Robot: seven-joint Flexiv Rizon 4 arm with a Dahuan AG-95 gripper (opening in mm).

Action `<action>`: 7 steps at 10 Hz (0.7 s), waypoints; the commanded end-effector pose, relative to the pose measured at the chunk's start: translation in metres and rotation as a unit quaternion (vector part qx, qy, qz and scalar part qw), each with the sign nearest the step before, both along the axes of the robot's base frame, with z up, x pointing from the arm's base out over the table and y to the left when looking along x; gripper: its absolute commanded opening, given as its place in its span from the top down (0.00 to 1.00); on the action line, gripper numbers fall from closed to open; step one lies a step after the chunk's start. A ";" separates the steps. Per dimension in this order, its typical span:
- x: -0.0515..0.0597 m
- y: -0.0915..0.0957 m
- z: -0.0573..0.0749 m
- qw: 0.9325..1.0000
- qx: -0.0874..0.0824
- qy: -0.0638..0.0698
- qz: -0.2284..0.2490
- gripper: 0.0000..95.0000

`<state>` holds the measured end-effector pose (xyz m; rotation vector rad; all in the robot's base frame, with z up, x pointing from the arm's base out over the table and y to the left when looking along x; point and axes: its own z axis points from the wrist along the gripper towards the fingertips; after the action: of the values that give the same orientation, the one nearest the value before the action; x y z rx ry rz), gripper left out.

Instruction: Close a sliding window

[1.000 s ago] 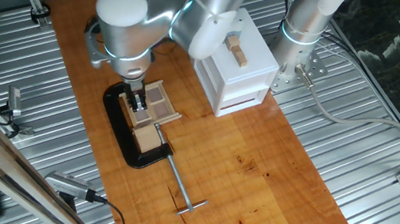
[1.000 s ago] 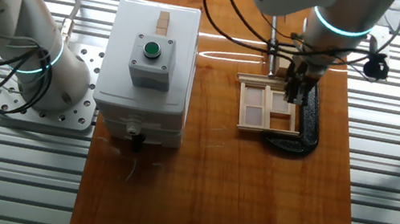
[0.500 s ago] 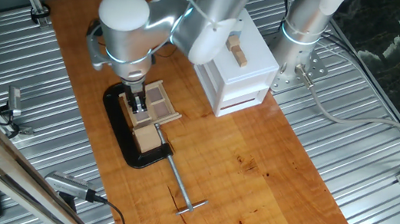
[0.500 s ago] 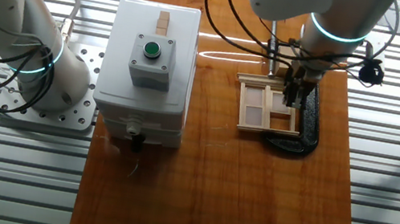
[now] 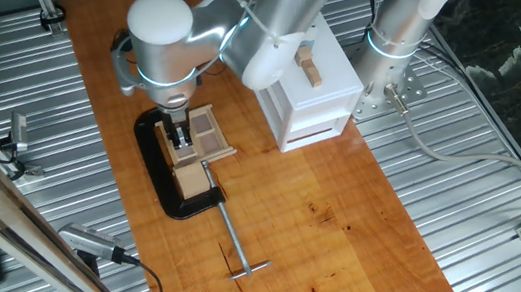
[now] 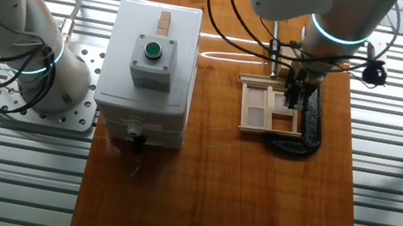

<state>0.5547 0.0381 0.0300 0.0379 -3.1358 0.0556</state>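
Note:
The sliding window [image 5: 206,129] is a small light-wood frame with crossed panes, set in wooden rails on the black clamp base [image 5: 162,192]. It also shows in the other fixed view [image 6: 271,109]. My gripper [image 5: 180,136] points straight down at the window's edge on the clamp side, its fingertips at frame height. In the other fixed view the gripper [image 6: 296,97] stands at the window's right edge, above the clamp. The fingers look pressed together with nothing between them. Whether they touch the frame is hidden by the fingers.
A white box with a green button [image 6: 153,49] stands beside the window on the wooden board [image 5: 331,226]. A plain wooden block [image 5: 191,177] sits in the clamp, whose metal screw handle [image 5: 237,247] sticks out. A second arm's base [image 6: 51,80] stands left.
The arm's wrist has shifted very slightly above the window. The gripper tips and the window stay at about the same place.

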 end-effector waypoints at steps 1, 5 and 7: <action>-0.001 0.000 -0.002 1.000 -0.008 0.001 0.016 1.00; -0.001 0.000 -0.006 1.000 -0.008 0.001 0.005 1.00; -0.001 -0.001 -0.011 1.000 -0.008 0.001 0.003 1.00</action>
<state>0.5537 0.0377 0.0171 0.0430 -3.1339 0.0796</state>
